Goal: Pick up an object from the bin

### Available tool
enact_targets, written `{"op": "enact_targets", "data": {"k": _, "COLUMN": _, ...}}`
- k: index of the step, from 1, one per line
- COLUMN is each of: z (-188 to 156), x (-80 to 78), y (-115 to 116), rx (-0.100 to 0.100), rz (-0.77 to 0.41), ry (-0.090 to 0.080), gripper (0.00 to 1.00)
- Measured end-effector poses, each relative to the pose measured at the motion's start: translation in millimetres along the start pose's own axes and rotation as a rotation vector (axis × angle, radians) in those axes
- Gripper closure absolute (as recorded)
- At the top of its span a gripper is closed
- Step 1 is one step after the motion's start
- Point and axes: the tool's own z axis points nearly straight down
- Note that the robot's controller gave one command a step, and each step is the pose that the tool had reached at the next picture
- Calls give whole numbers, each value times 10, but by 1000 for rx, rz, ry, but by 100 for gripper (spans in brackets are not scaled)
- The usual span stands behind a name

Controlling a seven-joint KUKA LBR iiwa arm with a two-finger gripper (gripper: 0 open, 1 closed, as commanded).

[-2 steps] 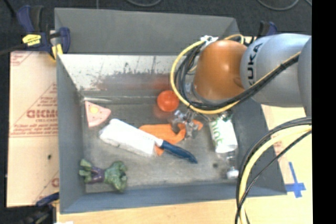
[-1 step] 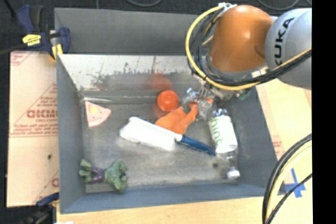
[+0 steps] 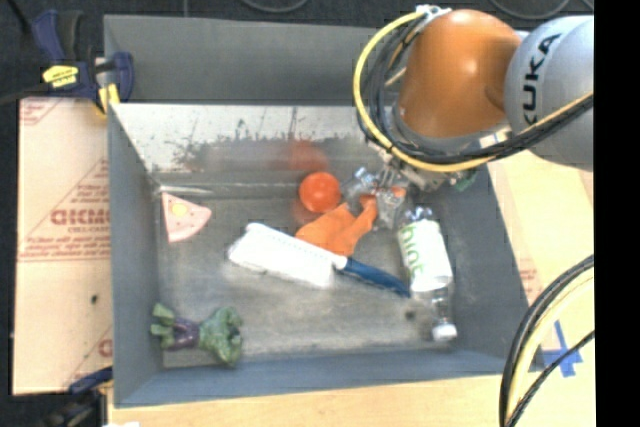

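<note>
Nearest the lower edge of the frame, in the lower left corner of the grey bin (image 3: pixel 240 130), a green and purple toy figure (image 3: pixel 200 329) lies on its side, well apart from everything else. Toward the lower right, a clear plastic bottle (image 3: pixel 425 260) with a green-printed label lies along the bin's right wall, its cap end pointing toward the lower edge of the frame.

In the middle of the floor a white brush (image 3: pixel 288 255) lies slantwise. Its blue handle (image 3: pixel 375 275) runs to the right and ends just beside the bottle. Resting against the brush's upper edge is an orange tapering piece (image 3: pixel 335 230), broad at the lower left and narrowing toward the upper right. Over at the left, a pink and yellow wedge (image 3: pixel 183 215) lies alone near the left wall.

Just above the orange piece sits an orange ball (image 3: pixel 320 190), close to the back wall.

My tool (image 3: pixel 380 195) hangs at the right of centre, just right of the ball and directly over the narrow tip of the orange tapering piece, with the bottle's upper end near it on the right. I cannot tell how wide it stands, nor whether it touches the tip. Above it, my wrist's orange cover (image 3: pixel 455 70), ringed with cables, fills the upper right.
</note>
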Motion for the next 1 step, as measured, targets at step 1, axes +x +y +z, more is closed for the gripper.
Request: {"op": "enact_targets", "data": {"k": 1, "z": -1253, "x": -218, "y": -90, "rx": 4, "rz": 16, "ry": -5, "gripper": 100}}
